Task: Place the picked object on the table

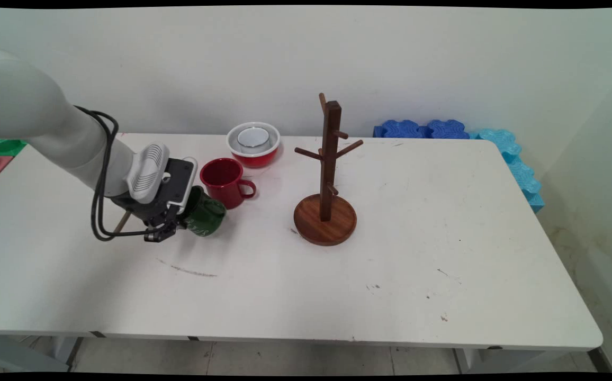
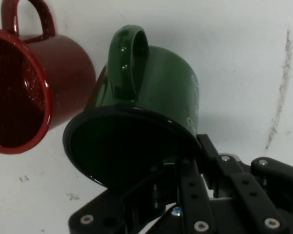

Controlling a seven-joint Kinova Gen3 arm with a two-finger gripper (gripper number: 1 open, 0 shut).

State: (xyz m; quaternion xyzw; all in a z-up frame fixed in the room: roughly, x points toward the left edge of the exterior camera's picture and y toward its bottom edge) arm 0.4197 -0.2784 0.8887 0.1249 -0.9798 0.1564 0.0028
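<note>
**Green mug clamped by its rim, tipped beside the red mug**

The hand view alone shows the gripper (image 2: 185, 163) closed on the green mug's (image 2: 151, 97) dark rim, one finger inside. The main view shows the white table (image 1: 338, 286), the wooden mug tree (image 1: 328, 174) and a red bowl (image 1: 255, 151). The mug is tilted, mouth toward the hand, beside the red mug (image 1: 225, 181).
</note>
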